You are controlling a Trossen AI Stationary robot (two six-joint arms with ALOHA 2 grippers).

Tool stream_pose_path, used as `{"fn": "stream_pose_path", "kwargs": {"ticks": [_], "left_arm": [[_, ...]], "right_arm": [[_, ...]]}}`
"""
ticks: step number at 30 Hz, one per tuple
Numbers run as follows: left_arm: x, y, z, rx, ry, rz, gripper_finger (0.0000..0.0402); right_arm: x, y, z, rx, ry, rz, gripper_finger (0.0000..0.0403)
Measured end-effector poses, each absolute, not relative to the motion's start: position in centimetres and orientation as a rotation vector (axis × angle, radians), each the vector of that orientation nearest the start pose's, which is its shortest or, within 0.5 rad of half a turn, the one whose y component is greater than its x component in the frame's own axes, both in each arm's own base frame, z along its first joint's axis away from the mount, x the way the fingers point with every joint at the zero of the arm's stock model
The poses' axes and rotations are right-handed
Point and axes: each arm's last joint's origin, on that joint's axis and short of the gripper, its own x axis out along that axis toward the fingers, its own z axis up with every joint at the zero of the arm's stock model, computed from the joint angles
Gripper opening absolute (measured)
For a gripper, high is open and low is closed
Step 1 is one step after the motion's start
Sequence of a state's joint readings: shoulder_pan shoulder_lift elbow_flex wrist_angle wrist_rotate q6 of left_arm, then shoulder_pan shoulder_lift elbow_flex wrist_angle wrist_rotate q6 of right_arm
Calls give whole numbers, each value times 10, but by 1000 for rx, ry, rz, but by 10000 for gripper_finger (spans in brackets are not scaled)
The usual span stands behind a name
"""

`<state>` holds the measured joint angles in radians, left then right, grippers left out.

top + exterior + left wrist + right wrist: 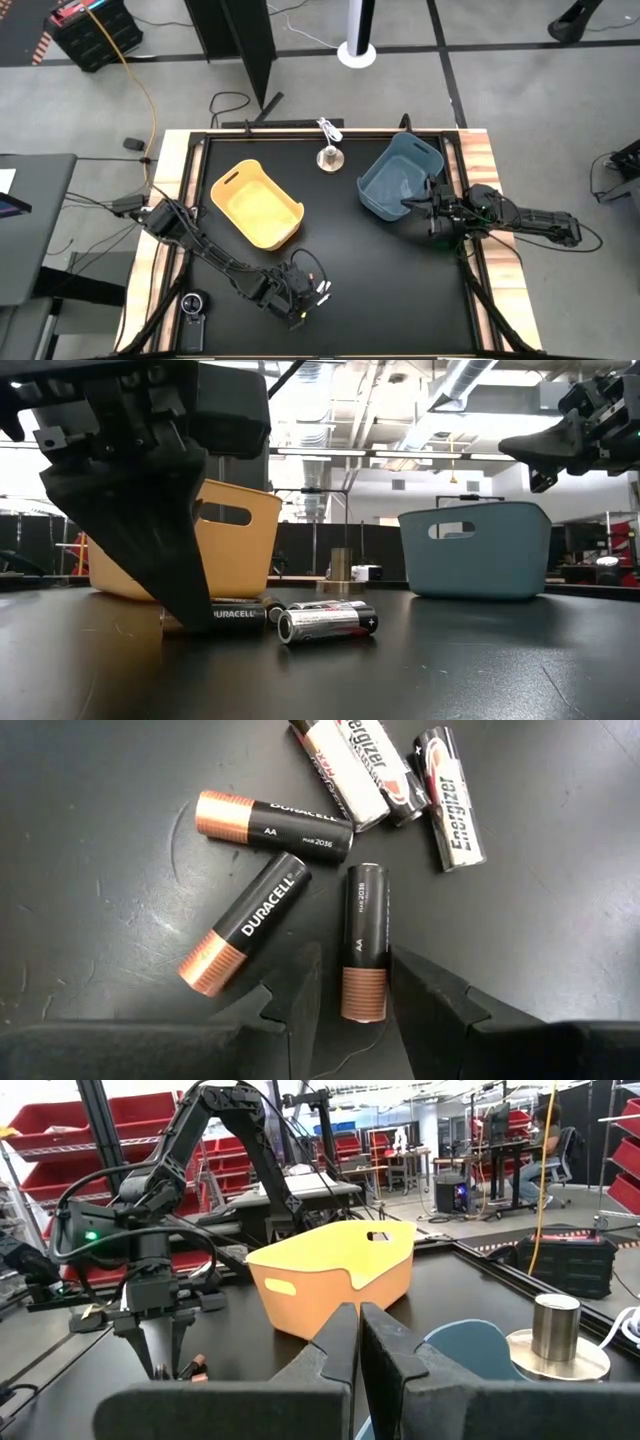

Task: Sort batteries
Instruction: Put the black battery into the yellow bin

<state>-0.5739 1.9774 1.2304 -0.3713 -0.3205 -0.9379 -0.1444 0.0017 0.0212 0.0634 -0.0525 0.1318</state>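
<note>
Several AA batteries [322, 290] lie on their sides in a loose cluster on the black table near its near edge. Three are black with copper ends; the others [400, 765] are silvery-white and dark. My left gripper [355, 985] is open and low over them. Its fingers stand on either side of the copper end of one black battery [364, 935], pointing down. In the low view its fingertip [190, 610] is at table level beside the batteries [325, 622]. My right gripper [358, 1342] is shut, empty, and raised beside the blue bin [395, 180] at its right side.
A yellow bin [258, 205] stands left of centre and the blue bin right of centre, both open-topped. A round metal knob with a white cord [329, 157] sits between them near the far edge. A small round black device [195, 305] lies at the near left corner.
</note>
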Motion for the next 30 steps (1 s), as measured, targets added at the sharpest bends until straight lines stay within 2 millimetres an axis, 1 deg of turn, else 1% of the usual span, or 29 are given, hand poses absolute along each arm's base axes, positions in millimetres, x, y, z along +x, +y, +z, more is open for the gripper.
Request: {"fn": "stream_pose_path", "kwargs": {"ticks": [4,10,13,30], "left_arm": [[329,-202,137,-365,1002,256,103],[328,-201,136,-345,1011,258,57],[328,-201,136,-336,1014,250,43],[329,-202,136,-316,1011,228,49]], "right_arm": [[95,-12,177,124,-88,-86,35],[95,-12,177,124,-88,-86,35],[95,-12,177,124,-86,-86,35],[95,-12,176,124,-85,-87,35]]}}
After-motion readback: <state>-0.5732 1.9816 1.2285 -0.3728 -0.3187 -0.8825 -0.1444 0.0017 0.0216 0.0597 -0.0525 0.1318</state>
